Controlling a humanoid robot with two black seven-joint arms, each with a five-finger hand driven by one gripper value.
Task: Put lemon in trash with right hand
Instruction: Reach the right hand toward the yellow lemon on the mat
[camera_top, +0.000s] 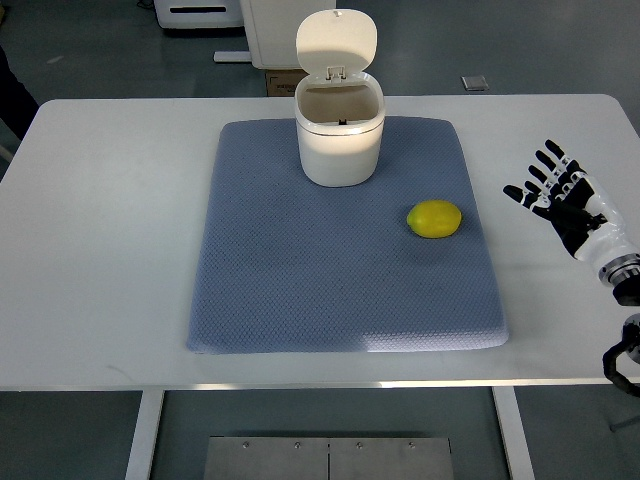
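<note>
A yellow lemon (435, 218) lies on the right part of a blue-grey mat (300, 270). A small white trash bin (340, 135) stands at the mat's far middle with its lid flipped up and open. My right hand (553, 187) is over the bare table to the right of the mat, fingers spread and holding nothing, about a hand's width right of the lemon. The left arm is out of view.
The white table (110, 230) carries the mat. Its front edge runs near the bottom of the picture. White equipment and a cardboard box (285, 80) stand on the floor behind the table.
</note>
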